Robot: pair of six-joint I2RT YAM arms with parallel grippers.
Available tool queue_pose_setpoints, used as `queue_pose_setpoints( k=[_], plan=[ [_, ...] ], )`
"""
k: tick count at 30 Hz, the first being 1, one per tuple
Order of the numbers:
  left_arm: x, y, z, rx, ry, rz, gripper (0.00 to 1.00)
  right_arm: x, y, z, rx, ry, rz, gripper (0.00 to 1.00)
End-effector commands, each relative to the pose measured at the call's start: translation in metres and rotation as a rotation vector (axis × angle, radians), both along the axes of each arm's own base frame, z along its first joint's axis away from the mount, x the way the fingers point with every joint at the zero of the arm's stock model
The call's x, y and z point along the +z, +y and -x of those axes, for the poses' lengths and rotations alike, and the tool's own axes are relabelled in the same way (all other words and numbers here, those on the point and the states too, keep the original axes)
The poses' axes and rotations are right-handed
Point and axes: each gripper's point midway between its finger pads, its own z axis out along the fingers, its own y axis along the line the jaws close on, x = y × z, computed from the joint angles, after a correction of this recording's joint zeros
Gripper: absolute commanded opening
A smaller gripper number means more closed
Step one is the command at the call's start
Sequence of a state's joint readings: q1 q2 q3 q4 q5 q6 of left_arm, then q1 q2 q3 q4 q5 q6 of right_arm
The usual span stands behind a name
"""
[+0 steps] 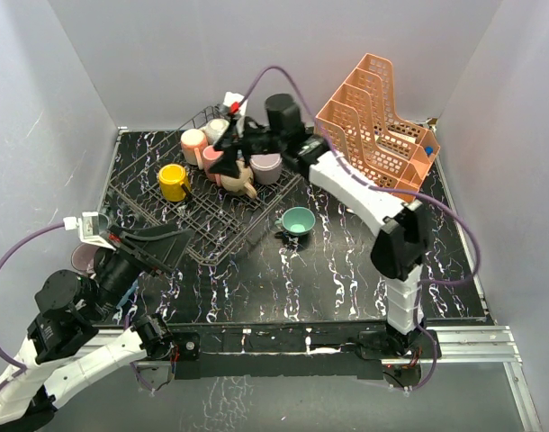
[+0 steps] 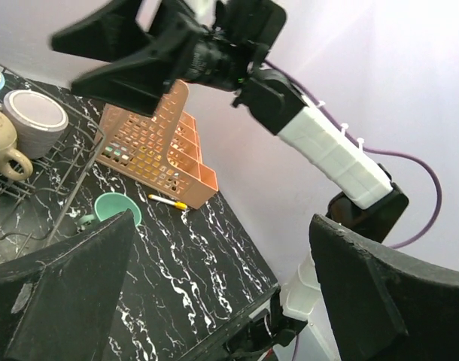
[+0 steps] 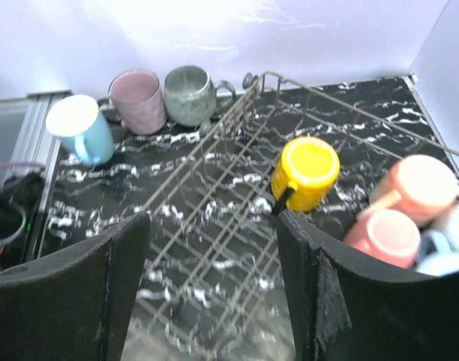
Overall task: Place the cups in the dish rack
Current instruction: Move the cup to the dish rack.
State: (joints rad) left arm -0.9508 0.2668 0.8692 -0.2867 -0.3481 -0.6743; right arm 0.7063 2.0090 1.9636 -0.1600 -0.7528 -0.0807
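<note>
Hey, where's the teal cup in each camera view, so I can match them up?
Top external: the teal cup stands on the table, just right of the dish rack.
Left wrist: lower left, teal cup beside the rack's wire edge, in front of the orange organizer.
Right wrist: not in view.
Shared landmark: the dish rack, which shows in all three views.

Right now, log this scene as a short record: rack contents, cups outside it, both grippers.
dish rack: holds yellow cup, pink cups, tan cup; more partly hidden
table, right of rack: teal cup, upright
table, beyond rack rim: blue cup, lilac cup, grey-green cup
left gripper: open, empty
right gripper: open, empty, over the rack
</note>
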Motion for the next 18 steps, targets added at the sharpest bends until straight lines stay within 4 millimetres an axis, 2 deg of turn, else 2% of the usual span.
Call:
queue_pose_setpoints(
  k=[1, 4, 5, 10, 14, 18],
  plan=[
    [0.011, -0.016, -0.006, -0.026, -0.009, 0.009, 0.97, 0.015, -0.064, 0.036, 0.135, -0.056, 0.099, 0.71],
    [0.002, -0.034, -0.017, -0.037, 0.026, -0.049, 0.97, 0.013, -0.108, 0.044, 0.124, -0.137, 0.186, 0.72],
    [-0.002, -0.039, -0.021, -0.036, 0.039, -0.066, 0.97, 0.013, -0.125, 0.052, 0.114, -0.162, 0.215, 0.73],
    [-0.028, -0.054, -0.045, 0.029, 0.144, -0.161, 0.97, -0.01, -0.187, 0.08, 0.036, -0.255, 0.361, 0.83],
    [-0.057, -0.051, -0.065, 0.143, 0.257, -0.28, 0.97, -0.032, -0.224, 0.108, -0.019, -0.256, 0.395, 0.84],
    [-0.08, -0.055, -0.079, 0.201, 0.32, -0.424, 0.97, -0.062, -0.245, 0.136, -0.027, -0.193, 0.348, 0.85]
  ],
)
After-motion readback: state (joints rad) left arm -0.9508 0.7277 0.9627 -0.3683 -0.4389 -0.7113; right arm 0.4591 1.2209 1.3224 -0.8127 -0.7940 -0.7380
